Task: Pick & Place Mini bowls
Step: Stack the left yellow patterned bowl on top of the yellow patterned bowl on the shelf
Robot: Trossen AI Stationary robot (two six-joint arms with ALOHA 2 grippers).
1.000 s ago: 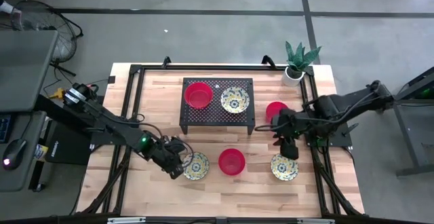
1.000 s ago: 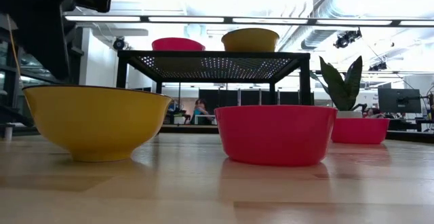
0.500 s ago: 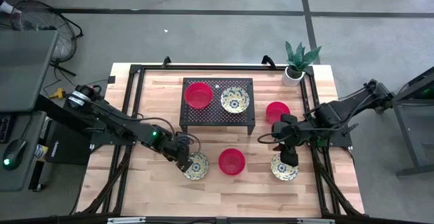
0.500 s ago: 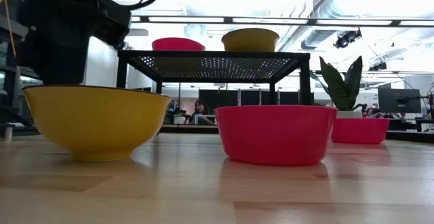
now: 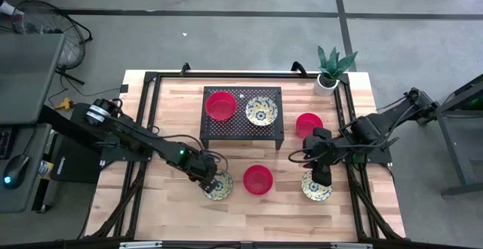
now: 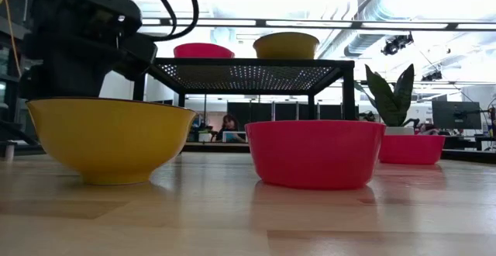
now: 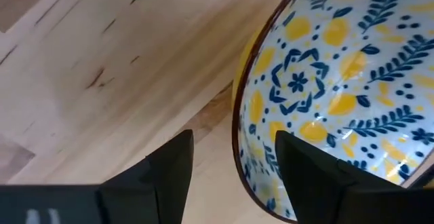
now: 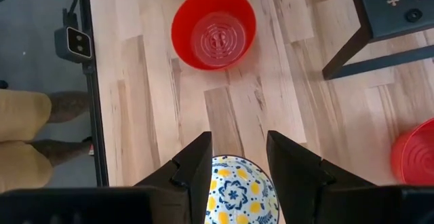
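Note:
A cream-yellow patterned mini bowl (image 5: 219, 185) stands on the table near the front left; the low view shows its yellow outside (image 6: 108, 140). My left gripper (image 7: 234, 139) is open and points down over its left rim (image 7: 239, 125), one finger inside the bowl and one outside, not visibly touching. My right gripper (image 8: 237, 139) is open and hovers above a second patterned bowl (image 8: 239, 190) at the front right (image 5: 317, 188). A red mini bowl (image 5: 257, 179) sits between the two. Another red one (image 5: 308, 124) sits right of the stand.
A black perforated stand (image 5: 241, 127) at the table's middle back carries a red bowl (image 5: 221, 106) and a patterned bowl (image 5: 261, 112). A small white pot with a green plant (image 5: 329, 72) stands at the far right corner. A black frame (image 5: 151, 98) runs round the table.
My left gripper has gone down over the rim of the front-left patterned bowl, rolling as it went. My right gripper has drifted a little toward the near edge, over the front-right patterned bowl. No bowl has moved.

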